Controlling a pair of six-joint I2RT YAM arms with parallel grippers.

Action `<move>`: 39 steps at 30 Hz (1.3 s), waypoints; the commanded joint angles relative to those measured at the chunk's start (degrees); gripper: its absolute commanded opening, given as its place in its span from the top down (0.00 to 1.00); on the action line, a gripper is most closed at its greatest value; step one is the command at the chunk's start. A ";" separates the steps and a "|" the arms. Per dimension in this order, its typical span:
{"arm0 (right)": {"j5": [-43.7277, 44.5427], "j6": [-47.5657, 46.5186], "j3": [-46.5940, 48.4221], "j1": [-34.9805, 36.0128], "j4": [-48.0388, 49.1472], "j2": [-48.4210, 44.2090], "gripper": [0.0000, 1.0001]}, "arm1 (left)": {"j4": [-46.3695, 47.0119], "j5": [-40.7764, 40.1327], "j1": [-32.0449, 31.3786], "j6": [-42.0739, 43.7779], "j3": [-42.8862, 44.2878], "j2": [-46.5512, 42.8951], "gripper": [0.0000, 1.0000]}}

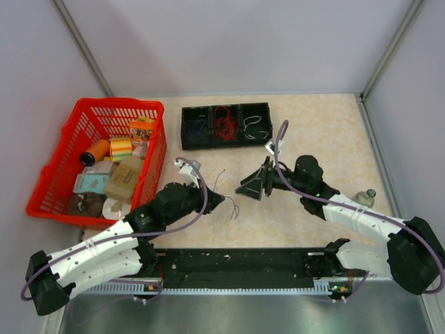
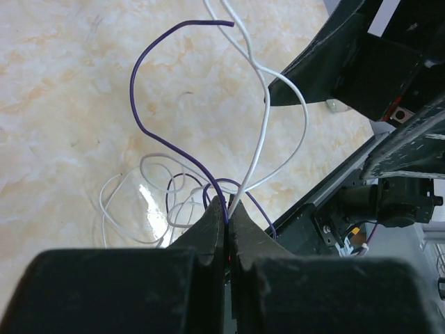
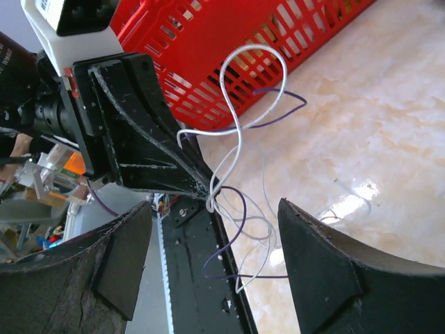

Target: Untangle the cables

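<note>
Here the left gripper (image 2: 228,209) clamps thin white and purple wires (image 2: 267,111) near the red plastic basket (image 1: 62,163). The right gripper (image 1: 249,186) gapes open.

Place: we read this as a robotics lab cell.
Enclosure: plain grey panels (image 1: 243,42) wall our marble-patterned table (image 1: 327,132).
Rig: we see the left arm (image 1: 104,250) and right arm (image 1: 354,212) at a black rail (image 1: 236,263).
Props: red basket (image 1: 59,163) of packages, black compartment tray (image 1: 240,144).
</note>
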 commanded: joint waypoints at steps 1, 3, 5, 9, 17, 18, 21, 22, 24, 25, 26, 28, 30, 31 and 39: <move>1.58 1.33 1.58 1.96 4.86 -0.07 0.27 | -1.53 0.64 0.63 1.08 3.07 0.70 1.00; 3.25 1.50 4.03 2.66 3.55 2.56 0.27 | -1.44 1.79 0.63 1.08 3.16 0.97 1.00; 2.90 2.29 6.23 2.84 3.81 4.59 0.32 | -2.05 2.23 0.63 1.08 3.07 0.36 1.00; 4.48 3.17 7.82 3.89 2.75 6.53 0.46 | -2.32 2.06 0.63 0.64 2.02 -2.28 1.00; 6.24 6.69 8.61 4.69 5.21 8.99 0.77 | -1.00 3.11 0.63 0.82 2.28 -1.23 1.00; 5.98 7.30 8.70 4.77 5.73 8.90 0.81 | -1.00 3.11 0.63 0.82 2.28 -1.23 1.00; 5.62 8.01 10.01 5.13 5.58 8.03 1.00 | -1.00 3.11 0.63 0.82 2.28 -1.23 1.00; 5.80 7.83 10.98 5.13 3.30 6.98 1.00 | -1.00 3.11 0.63 0.82 2.28 -1.23 1.00; 6.59 5.99 14.57 5.21 -2.76 3.48 1.00 | -1.00 3.11 0.63 0.82 2.28 -1.23 1.00; 7.38 5.20 16.24 5.22 -5.92 1.63 1.00 | -1.00 3.11 0.63 0.82 2.28 -1.23 1.00; 8.43 4.32 18.17 5.30 -8.39 -0.57 1.00 | -1.00 3.11 0.63 0.82 2.28 -1.23 1.00; 11.15 3.18 22.13 5.39 -14.27 -3.83 1.00 | -1.00 3.11 0.63 0.82 2.28 -1.23 1.00; 12.83 2.39 26.17 5.39 -18.50 -5.85 1.00 | -1.00 3.11 0.63 0.82 2.28 -1.23 1.00; 13.27 1.77 28.54 5.39 -20.61 -6.38 1.00 | -1.00 3.11 0.63 0.82 2.28 -1.23 1.00; 12.48 0.01 42.87 5.39 -25.98 -6.13 1.00 | -1.44 8.03 0.90 8.64 6.50 -5.89 0.02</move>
